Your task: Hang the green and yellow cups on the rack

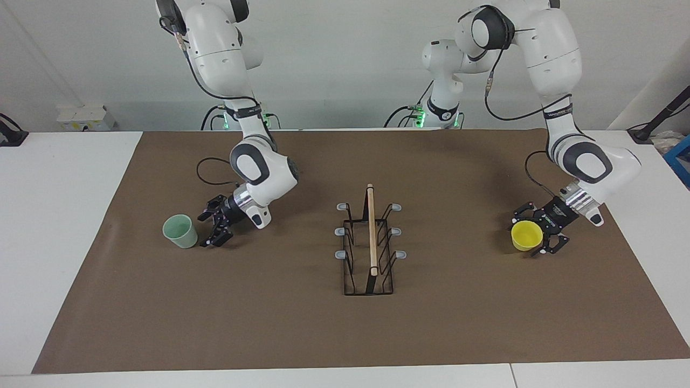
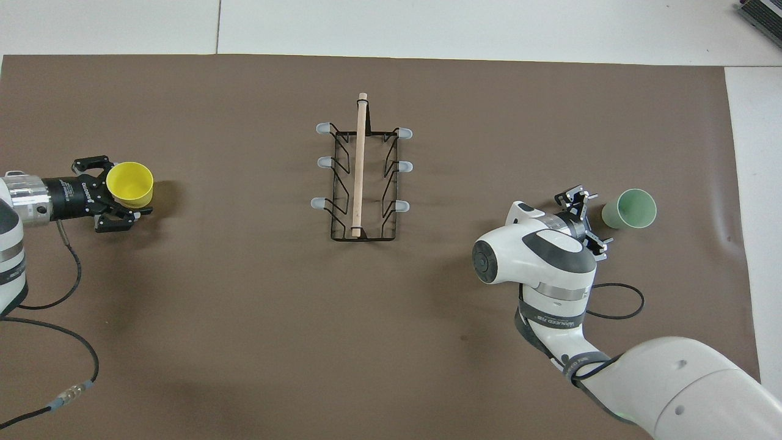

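Yellow cup [image 1: 526,235] between open left gripper [image 1: 533,235] fingers

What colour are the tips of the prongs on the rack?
The prong tips on the rack are pale grey, clearest in the overhead view.

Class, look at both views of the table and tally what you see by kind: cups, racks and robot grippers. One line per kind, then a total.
Cups: 2, the green cup and the yellow cup
Racks: 1, the rack
Grippers: 2, the left gripper and the right gripper
Total: 5
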Controlling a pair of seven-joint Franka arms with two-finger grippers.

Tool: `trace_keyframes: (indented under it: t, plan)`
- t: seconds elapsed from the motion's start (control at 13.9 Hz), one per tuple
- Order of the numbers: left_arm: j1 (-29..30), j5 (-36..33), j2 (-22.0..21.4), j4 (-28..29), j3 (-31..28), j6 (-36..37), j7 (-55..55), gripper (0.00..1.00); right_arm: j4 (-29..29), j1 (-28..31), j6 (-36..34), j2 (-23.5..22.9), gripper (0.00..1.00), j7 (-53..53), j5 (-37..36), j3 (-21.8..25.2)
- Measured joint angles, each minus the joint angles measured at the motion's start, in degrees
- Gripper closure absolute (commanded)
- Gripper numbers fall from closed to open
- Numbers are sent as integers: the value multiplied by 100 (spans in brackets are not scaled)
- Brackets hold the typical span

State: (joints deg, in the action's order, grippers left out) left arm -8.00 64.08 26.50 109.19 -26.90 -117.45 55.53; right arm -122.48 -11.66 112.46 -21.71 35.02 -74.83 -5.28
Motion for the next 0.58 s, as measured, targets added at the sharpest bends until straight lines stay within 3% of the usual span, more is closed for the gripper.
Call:
trace_keyframes:
  t: [0.07, 0.14, 0.22, 0.29, 0.58]
  plan:
    - [0, 0, -29, 0, 0, -9, -51, 12, -27, 30, 0, 17, 0, -20, -64, 4]
    - [0, 0, -51, -6, 0, -23, -101, 60, -59, 72, 0, 28, 0, -82, -157, 5]
    - [0, 0, -66, -23, 3, -43, -154, 86, -79, 116, 0, 32, 0, -138, -213, 7]
    - [0, -5, -76, -38, 10, -72, -273, 98, -90, 149, 2, 32, 0, -170, -250, 7]
    - [-148, -44, -84, -151, 65, -367, -743, 100, -139, 387, 72, 32, 0, -347, -617, 7]
